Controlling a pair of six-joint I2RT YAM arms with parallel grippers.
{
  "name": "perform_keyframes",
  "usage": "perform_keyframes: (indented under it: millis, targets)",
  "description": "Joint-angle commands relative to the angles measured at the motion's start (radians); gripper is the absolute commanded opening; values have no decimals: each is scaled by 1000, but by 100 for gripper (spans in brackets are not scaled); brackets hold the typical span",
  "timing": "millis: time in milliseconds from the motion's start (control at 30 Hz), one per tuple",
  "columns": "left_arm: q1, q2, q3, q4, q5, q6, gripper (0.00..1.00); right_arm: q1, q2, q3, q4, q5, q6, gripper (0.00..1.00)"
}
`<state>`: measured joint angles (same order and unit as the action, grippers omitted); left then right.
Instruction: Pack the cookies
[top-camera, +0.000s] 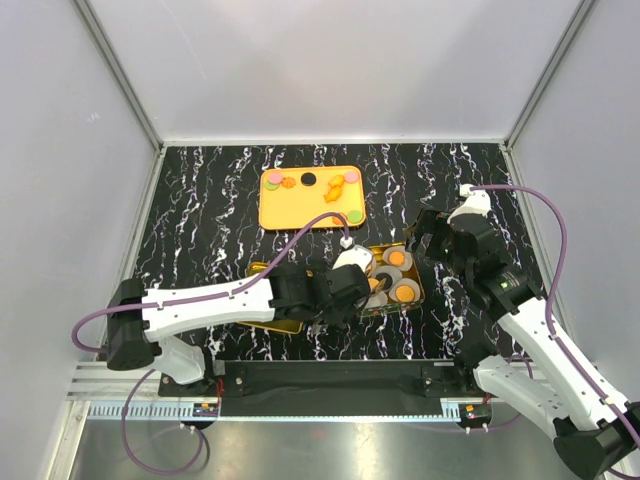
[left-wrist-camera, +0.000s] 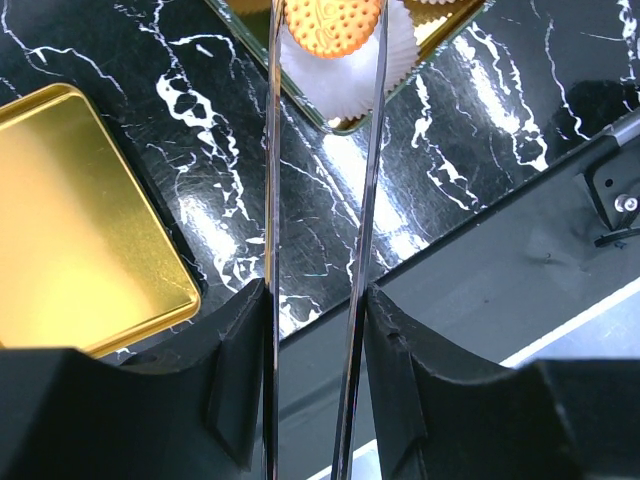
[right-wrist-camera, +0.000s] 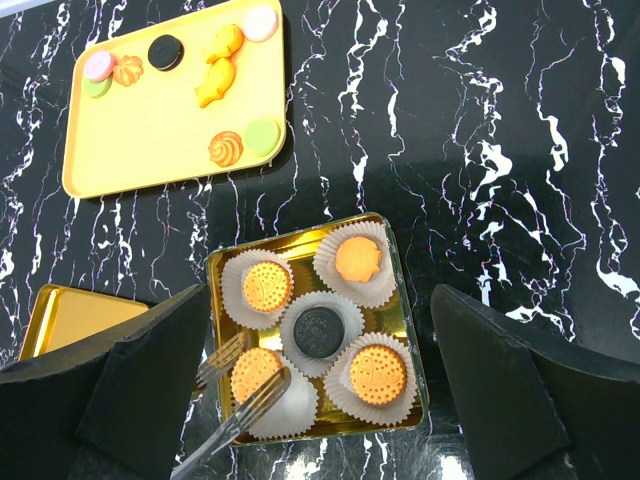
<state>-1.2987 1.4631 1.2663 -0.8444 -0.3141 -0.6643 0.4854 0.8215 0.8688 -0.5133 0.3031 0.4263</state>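
Note:
A gold tin (right-wrist-camera: 300, 232) holds several white paper cups with cookies: orange ones (right-wrist-camera: 267, 286) (right-wrist-camera: 377, 374) (right-wrist-camera: 358, 259) and a black one (right-wrist-camera: 318, 331). My left gripper (left-wrist-camera: 313, 300) is shut on metal tongs (left-wrist-camera: 272, 200). The tongs pinch an orange cookie (left-wrist-camera: 332, 25) over a white cup (left-wrist-camera: 330, 85) at the tin's near left corner; this cookie also shows in the right wrist view (right-wrist-camera: 255, 371). My right gripper (right-wrist-camera: 322, 292) is open and empty, hovering to the right of the tin (top-camera: 412, 290). More cookies lie on a yellow tray (top-camera: 300, 210) behind the tin.
The tin's gold lid (left-wrist-camera: 80, 220) lies flat left of the tin, partly under my left arm (top-camera: 220, 300). The yellow tray (right-wrist-camera: 160, 140) carries several loose cookies, among them a black one (right-wrist-camera: 165, 51). A black rail (left-wrist-camera: 520, 270) runs along the table's near edge.

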Motion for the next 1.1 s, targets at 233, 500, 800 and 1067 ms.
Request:
perform_keyframes:
  millis: [233, 500, 800, 1067]
  targets:
    - [-31, -27, -31, 44, -13, -46, 44, 4, -4, 1, 36, 21, -1, 100]
    - [-36, -20, -33, 51, -13, -46, 46, 4, -7, 2, 33, 19, -1, 100]
    - [-40, -21, -24, 44, -20, -46, 49, 4, -8, 1, 33, 19, -1, 100]
    - [-40, -87, 21, 7, -85, -41, 49, 4, -8, 4, 33, 18, -1, 100]
